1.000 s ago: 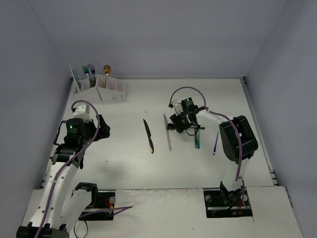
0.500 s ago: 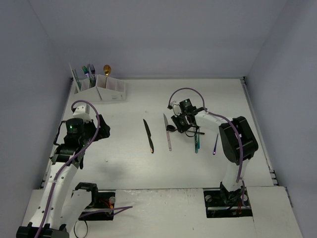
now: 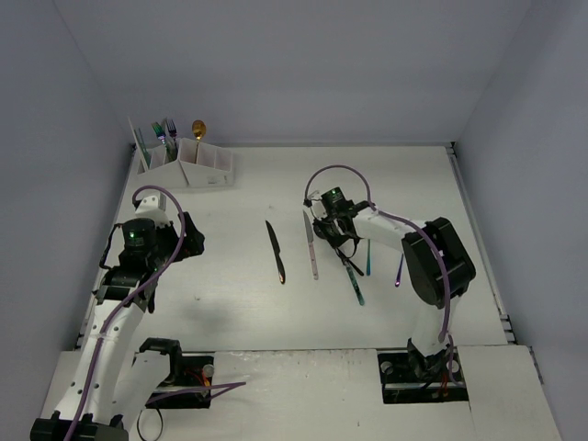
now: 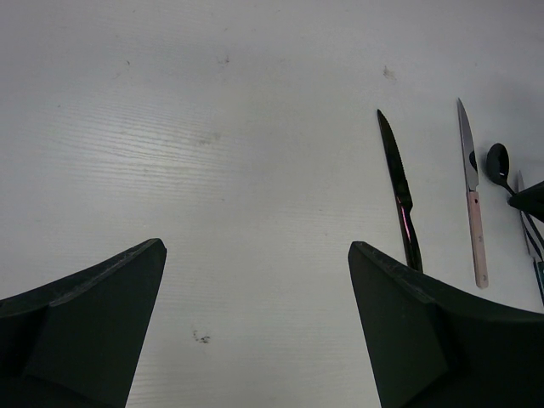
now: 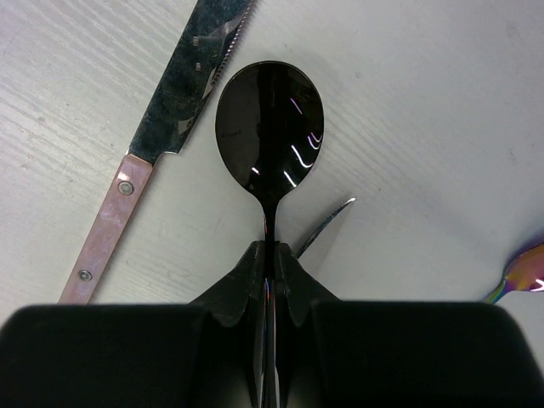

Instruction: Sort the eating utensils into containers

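Observation:
My right gripper (image 5: 272,255) is shut on the neck of a black spoon (image 5: 270,119), whose bowl sticks out ahead of the fingers just above the table. In the top view this gripper (image 3: 323,227) sits mid-table beside a pink-handled knife (image 3: 312,246). That knife also shows in the right wrist view (image 5: 127,187). A black knife (image 3: 277,251) lies further left. The white rack (image 3: 188,167) stands at the far left corner with several utensils upright in it. My left gripper (image 4: 255,280) is open and empty over bare table, and shows in the top view (image 3: 188,234).
A teal knife (image 3: 367,257) lies just right of my right gripper. A purple utensil (image 3: 401,266) lies by the right arm. A silver blade tip (image 5: 327,225) and an iridescent spoon (image 5: 520,274) lie near the fingers.
My right gripper has shifted left toward the pink-handled knife and turned. A slim utensil behind it now lies diagonally. The left arm has not moved.

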